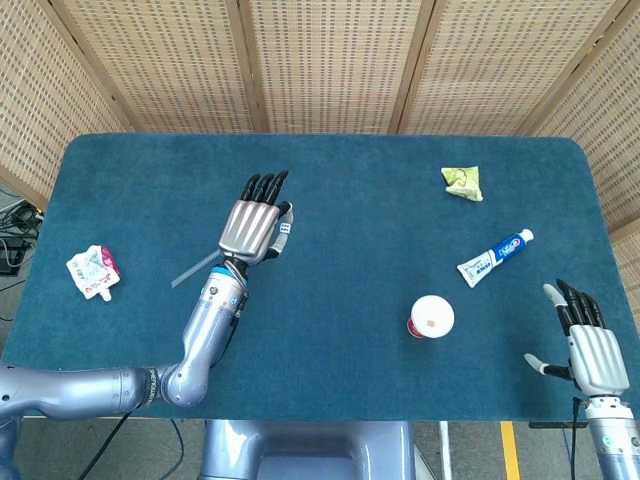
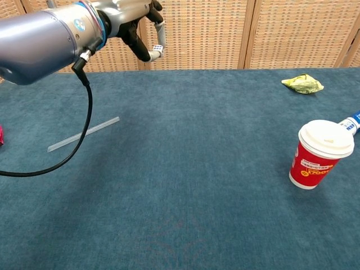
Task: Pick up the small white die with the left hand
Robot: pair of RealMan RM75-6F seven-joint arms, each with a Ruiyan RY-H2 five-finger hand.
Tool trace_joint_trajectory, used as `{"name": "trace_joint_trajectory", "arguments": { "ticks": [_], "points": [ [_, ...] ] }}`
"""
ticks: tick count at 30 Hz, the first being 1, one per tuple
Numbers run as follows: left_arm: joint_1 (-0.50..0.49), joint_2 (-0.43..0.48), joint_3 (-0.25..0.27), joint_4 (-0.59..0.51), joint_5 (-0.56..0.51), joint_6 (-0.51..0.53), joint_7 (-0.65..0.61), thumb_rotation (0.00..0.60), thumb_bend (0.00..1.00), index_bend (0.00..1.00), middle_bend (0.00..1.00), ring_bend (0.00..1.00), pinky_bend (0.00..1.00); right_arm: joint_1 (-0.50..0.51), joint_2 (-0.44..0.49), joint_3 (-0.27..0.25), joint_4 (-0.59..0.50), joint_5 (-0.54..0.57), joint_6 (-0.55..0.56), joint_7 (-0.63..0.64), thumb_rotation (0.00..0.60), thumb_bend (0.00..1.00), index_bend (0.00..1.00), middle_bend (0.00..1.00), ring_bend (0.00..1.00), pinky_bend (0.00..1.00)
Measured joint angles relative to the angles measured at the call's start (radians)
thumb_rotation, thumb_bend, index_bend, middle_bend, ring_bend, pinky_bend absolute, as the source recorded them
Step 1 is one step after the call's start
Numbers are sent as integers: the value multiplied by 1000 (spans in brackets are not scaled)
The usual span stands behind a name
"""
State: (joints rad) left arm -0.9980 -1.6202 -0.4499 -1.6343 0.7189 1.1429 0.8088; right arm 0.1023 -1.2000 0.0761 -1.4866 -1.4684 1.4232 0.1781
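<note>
My left hand is raised well above the blue table, palm down in the head view. It pinches the small white die between the thumb and a finger at its right side. In the chest view the same left hand is high at the top left, with the die at its fingertips. My right hand hovers at the table's near right corner, holding nothing, fingers spread.
A clear straw lies under the left forearm. A red paper cup with a white lid, a toothpaste tube and a green crumpled packet sit on the right. A pink-white pouch lies far left.
</note>
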Motion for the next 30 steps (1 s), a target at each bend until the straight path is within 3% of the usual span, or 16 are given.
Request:
{"name": "trace_joint_trajectory", "arguments": {
  "ticks": [12, 30],
  "points": [
    [-20, 9, 40, -11, -18, 9, -4, 600, 318, 214, 0, 0, 0, -4, 6, 2, -2, 3, 5, 5, 600, 52, 75, 0, 0, 0],
    [14, 60, 106, -29, 2, 46, -53, 600, 310, 148, 0, 0, 0, -2, 4, 0, -1, 9, -4, -5, 600, 52, 75, 0, 0, 0]
  ]
}}
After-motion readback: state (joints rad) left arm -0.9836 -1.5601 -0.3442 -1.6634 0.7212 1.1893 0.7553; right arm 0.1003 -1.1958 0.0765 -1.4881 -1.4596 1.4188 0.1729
